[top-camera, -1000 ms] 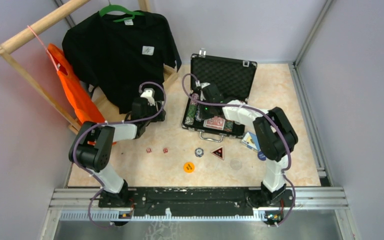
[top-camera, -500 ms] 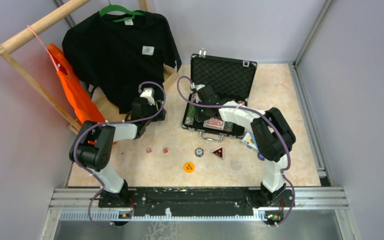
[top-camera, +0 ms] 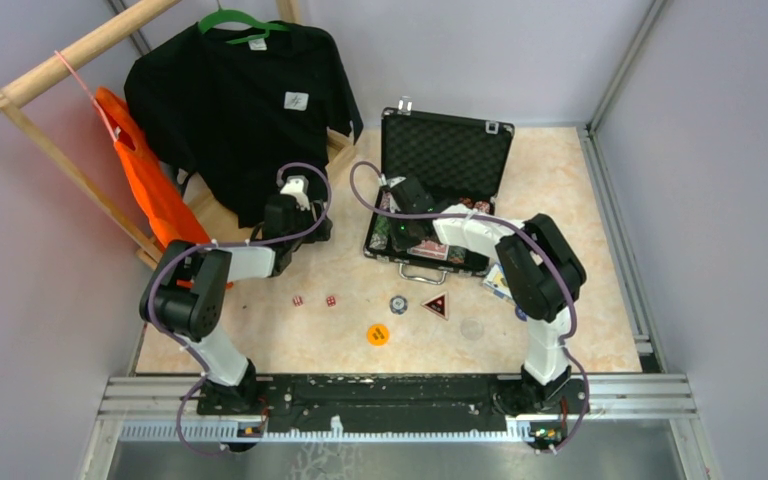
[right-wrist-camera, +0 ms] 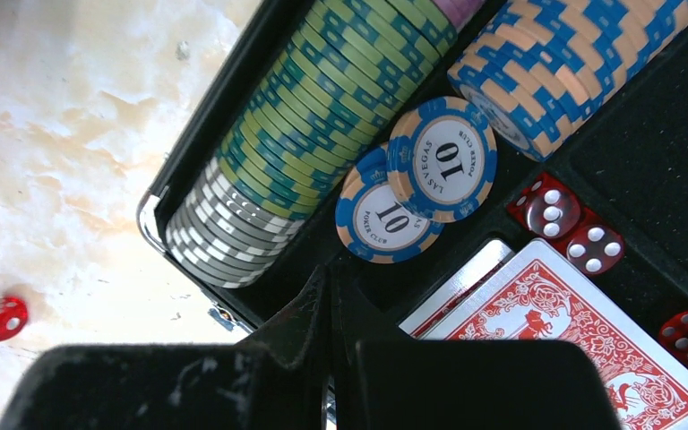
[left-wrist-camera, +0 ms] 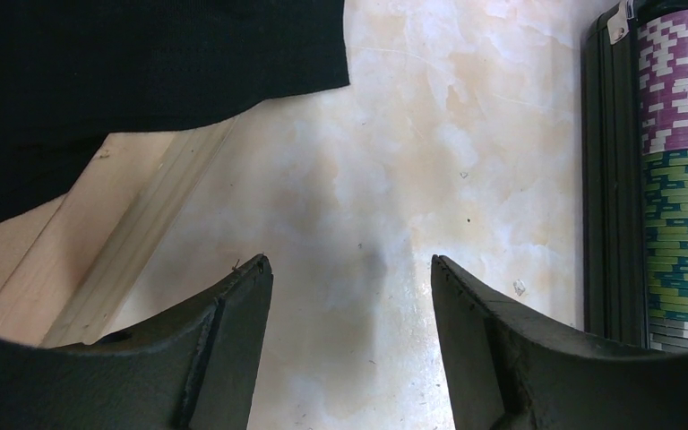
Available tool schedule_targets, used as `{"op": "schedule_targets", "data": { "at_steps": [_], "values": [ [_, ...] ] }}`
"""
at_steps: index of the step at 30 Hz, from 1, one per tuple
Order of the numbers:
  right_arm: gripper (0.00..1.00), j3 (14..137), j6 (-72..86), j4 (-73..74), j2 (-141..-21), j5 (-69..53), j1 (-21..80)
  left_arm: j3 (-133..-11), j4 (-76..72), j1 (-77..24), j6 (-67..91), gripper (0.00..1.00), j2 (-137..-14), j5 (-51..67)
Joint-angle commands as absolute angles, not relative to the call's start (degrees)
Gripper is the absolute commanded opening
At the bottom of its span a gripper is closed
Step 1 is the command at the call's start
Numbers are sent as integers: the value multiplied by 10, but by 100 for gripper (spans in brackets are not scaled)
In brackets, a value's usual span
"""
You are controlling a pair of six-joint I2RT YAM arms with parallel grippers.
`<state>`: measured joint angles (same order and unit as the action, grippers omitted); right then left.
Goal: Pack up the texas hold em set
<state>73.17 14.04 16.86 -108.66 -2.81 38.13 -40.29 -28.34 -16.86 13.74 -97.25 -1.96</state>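
Marbled beige tabletop (top-camera: 570, 210), walled in grey: the black case (top-camera: 465, 262) of the Texas hold 'em set is shown lying open toward the far middle, its foam-lined lid (top-camera: 447, 152) stood upright behind. Rows of green chips (right-wrist-camera: 322, 98) and blue-and-orange chips (right-wrist-camera: 573, 49) are packed on edge inside. Two loose "10" chips (right-wrist-camera: 443, 157) lie flat beside them, with red dice (right-wrist-camera: 551, 210) and a red-backed card (right-wrist-camera: 582, 340) nearby. The right gripper (right-wrist-camera: 331, 291) is held low over the case's near-left corner, its fingers pressed together with nothing seen between them. The left gripper (left-wrist-camera: 349, 269) is spread wide and empty above bare table, just left of the case. Outside the case, two loose dice (top-camera: 298, 300), a striped chip (top-camera: 398, 304), a triangular token (top-camera: 436, 305) and an orange round token (top-camera: 377, 334) are left to be gathered. Chips and tokens are judged hard, thin and slick, best pinched across the rim; dice are likely to roll. The loaded case is judged heavy and rigid, its lid best pushed down at the free edge.
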Motion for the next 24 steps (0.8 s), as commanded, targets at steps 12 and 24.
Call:
{"op": "schedule_targets", "data": {
  "at_steps": [12, 24],
  "values": [
    [0, 749, 153, 167, -1109, 19, 387, -422, -288, -165, 146, 71, -989, -16],
    [0, 794, 175, 173, -1131, 0, 358, -425, -281, -164, 145, 71, -988, -11]
  ]
}}
